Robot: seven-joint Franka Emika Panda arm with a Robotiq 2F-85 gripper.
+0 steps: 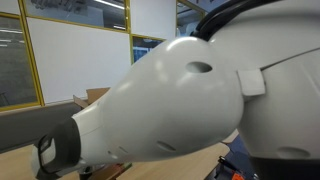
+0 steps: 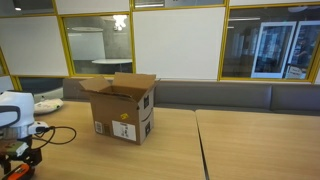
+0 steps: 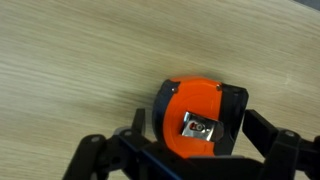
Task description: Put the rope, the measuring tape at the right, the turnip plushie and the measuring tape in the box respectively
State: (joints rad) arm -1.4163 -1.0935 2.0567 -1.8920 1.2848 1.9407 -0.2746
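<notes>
In the wrist view an orange and black measuring tape (image 3: 200,118) lies flat on the wooden table, its metal belt clip facing up. My gripper (image 3: 198,130) is open and straddles it, with one dark finger (image 3: 136,128) on its left and the other on its right. Neither finger clearly presses on the casing. The brown cardboard box (image 2: 120,110) stands on the table with its top flaps up, to the right of the arm (image 2: 14,112). The rope does not show. A small whitish lump (image 2: 45,104) left of the box may be the turnip plushie; it is too small to tell.
The arm's white body (image 1: 180,100) fills most of an exterior view; only a box flap (image 1: 96,96) shows behind it. A dark cable (image 2: 55,131) curls in the air between arm and box. A grey bench (image 2: 240,97) runs behind the tables under glass walls.
</notes>
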